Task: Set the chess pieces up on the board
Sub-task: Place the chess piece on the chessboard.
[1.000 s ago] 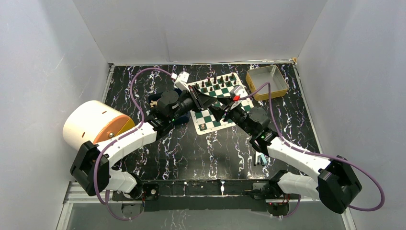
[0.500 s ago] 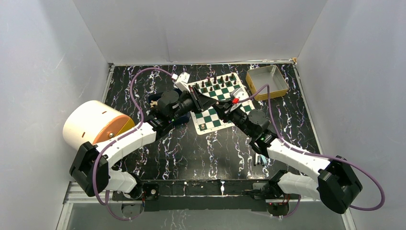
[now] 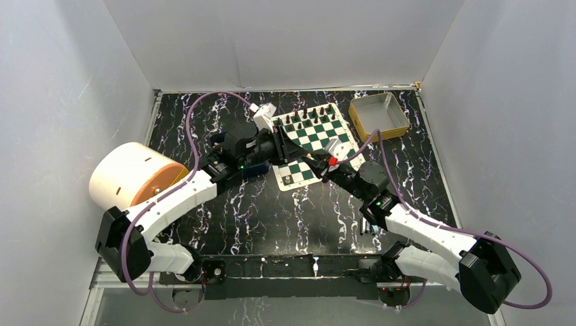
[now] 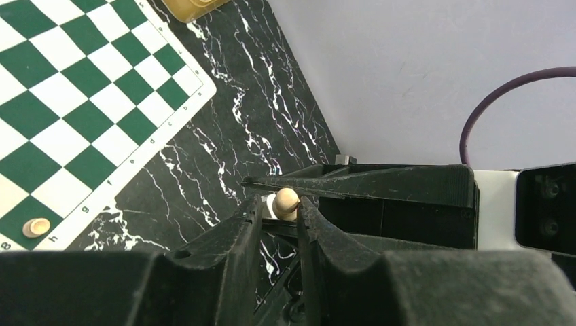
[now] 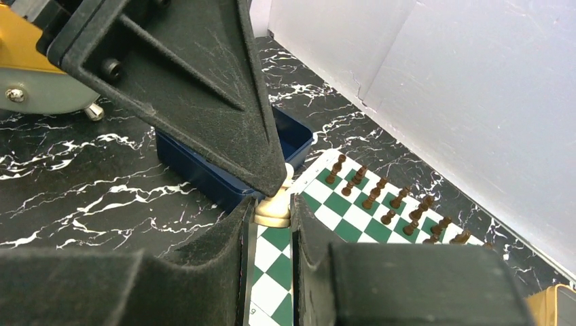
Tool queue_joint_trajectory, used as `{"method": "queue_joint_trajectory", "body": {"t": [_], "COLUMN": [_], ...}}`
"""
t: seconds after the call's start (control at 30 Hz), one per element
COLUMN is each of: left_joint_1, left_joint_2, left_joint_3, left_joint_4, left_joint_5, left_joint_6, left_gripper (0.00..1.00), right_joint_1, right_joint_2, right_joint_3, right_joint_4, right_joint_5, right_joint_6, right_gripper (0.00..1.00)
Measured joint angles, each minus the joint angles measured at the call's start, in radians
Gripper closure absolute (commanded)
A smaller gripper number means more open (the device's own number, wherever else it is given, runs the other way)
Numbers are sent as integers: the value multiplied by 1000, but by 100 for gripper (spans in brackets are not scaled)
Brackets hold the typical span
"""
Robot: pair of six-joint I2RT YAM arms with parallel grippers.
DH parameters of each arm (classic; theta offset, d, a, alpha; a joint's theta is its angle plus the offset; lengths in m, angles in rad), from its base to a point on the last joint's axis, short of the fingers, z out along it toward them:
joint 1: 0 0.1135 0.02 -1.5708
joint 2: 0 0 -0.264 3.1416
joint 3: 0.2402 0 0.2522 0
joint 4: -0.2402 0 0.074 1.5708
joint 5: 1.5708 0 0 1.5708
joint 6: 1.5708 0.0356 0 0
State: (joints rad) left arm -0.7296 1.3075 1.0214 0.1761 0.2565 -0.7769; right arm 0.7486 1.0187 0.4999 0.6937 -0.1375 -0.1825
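Left wrist view: the left gripper (image 4: 278, 207) is opening its jaws around the round head of a cream pawn (image 4: 286, 202). In the right wrist view the right gripper (image 5: 270, 216) has its jaws clamped on the same pawn's flared base. The piece is therefore held only at its base, off the surface, above the near rows of the chessboard (image 3: 319, 136).

A second cream piece (image 4: 35, 227) sits on the chessboard's near corner square. Dark pieces (image 5: 380, 193) fill its two far rows. A blue tray (image 5: 204, 170) lies on the desk (image 3: 272, 217) just beside the chessboard's left edge.

Assessment of handling: the pawn looks like turned wood, so light and rigid, with no risk of crushing. Its smooth rounded head offers a poor purchase and could pivot or squirt out under pressure. The wider base or the collar above it is the sounder place to grip. It should be set down upright, since so narrow a foot will topple if released at a tilt.
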Motion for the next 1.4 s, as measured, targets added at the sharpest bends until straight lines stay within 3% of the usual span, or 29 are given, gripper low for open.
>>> {"method": "queue_joint_trajectory", "body": {"t": [0.4, 0.7, 0.93, 1.0, 1.1, 1.23, 1.27, 1.4], "left_joint_1": [1, 4, 14, 19, 22, 24, 26, 28], "left_joint_2": [8, 26, 54, 57, 74, 98, 99, 99], "left_joint_3": [103, 134, 157, 158, 175, 198, 198, 198], "left_joint_4": [-195, -256, -291, -296, -317, -356, -364, -380], "left_joint_5": [26, 74, 106, 118, 136, 114, 97, -19], "left_joint_6": [21, 15, 19, 22, 35, 95, 113, 220], "left_gripper": [69, 85, 90, 94, 97, 99, 99, 100], "right_joint_1": [-1, -1, -1, -1, -1, -1, -2, -2], "right_joint_2": [-27, -29, -29, -31, -44, -92, -107, -195], "right_joint_3": [-7, -7, -7, -8, -17, -26, -26, -28], "right_joint_4": [-16, -38, -68, -74, -87, -148, -167, -242], "right_joint_5": [-84, -105, -105, -105, -101, -87, -82, -61], "right_joint_6": [-58, -61, -65, -68, -72, -58, -49, -3], "right_gripper": [95, 93, 88, 80, 56, 6, 2, 1]}}
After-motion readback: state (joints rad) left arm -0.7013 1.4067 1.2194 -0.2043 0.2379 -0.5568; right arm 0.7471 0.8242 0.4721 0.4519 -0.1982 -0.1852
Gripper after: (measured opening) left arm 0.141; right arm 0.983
